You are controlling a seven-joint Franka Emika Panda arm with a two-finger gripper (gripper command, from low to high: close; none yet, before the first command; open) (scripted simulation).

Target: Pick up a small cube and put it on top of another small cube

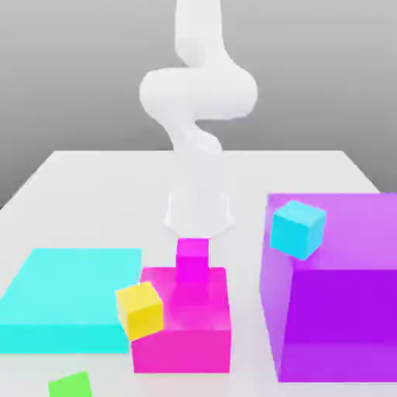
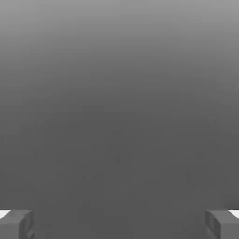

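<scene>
The small bright green cube [image 1: 70, 385] lies on the white table at the near edge, toward the exterior view's left. A small yellow cube [image 1: 140, 310] sits tilted against the front left corner of a magenta block [image 1: 182, 341]. A small cyan cube [image 1: 298, 228] rests tilted on the big purple block [image 1: 341, 310]. My white arm [image 1: 198, 101] rises at the back of the table, well away from the green cube. In the hand view my gripper [image 2: 119, 225] is open, its grey fingertips [image 2: 16, 225] far apart with nothing between them, facing plain grey background.
A flat cyan slab [image 1: 70, 298] lies at the exterior view's left. A small magenta cube [image 1: 191, 260] stands on the magenta block, in front of the arm's base. The purple block is tall and stands at the right. The table [image 1: 93, 186] is white.
</scene>
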